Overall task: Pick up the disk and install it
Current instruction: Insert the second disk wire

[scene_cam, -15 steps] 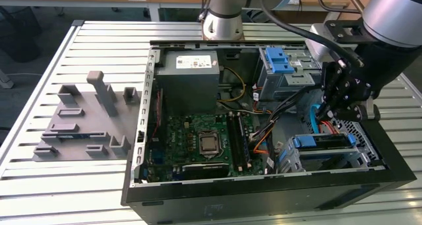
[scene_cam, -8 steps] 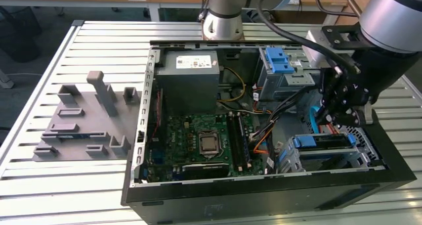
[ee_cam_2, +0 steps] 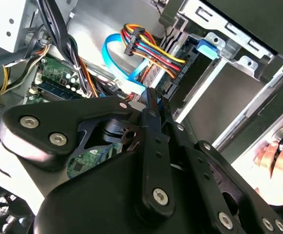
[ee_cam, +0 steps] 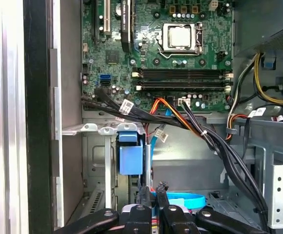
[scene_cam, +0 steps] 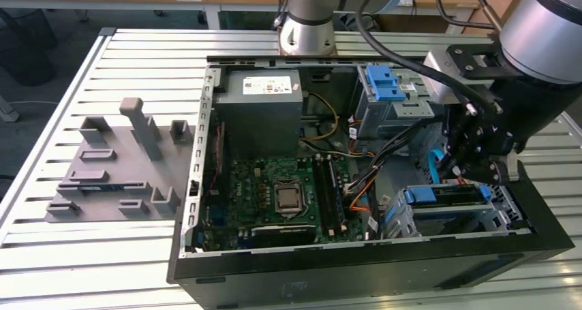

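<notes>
Because the computer case [scene_cam: 364,269] lies on its side on the slatted table [scene_cam: 136,255] with its cover off, the arm can come straight down into it, and the pincer [scene_cam: 465,177] hangs low inside the corner that holds the drive cage [scene_cam: 505,218]. In both wrist views its two thin fingers [ee_cam: 144,194] stand close together, the tips nearly touching, with something thin most likely clamped between them. I judge that narrow setting suits gripping a thin thing in a tight slot more than carrying a thick one.

Directly beneath the pincer, a flat blue-edged piece sits in the cage, and I take this for the disk [scene_cam: 441,195]. It appears to lie level inside the frame, not tilted or loose, though whether it is pushed fully home I cannot tell.

Just beyond the fingertips in the second wrist view, a bundle of coloured wires [ee_cam_2: 151,48] and a flat blue cable [ee_cam_2: 114,58] crowd the mouth of the bay, so the fingers have little free room on that side. Well away from the pincer lie the green circuit board [scene_cam: 272,187] and the grey power box [scene_cam: 264,112]. A blue plastic latch [ee_cam: 130,156] stands just ahead of the fingertips in the first wrist view.
</notes>
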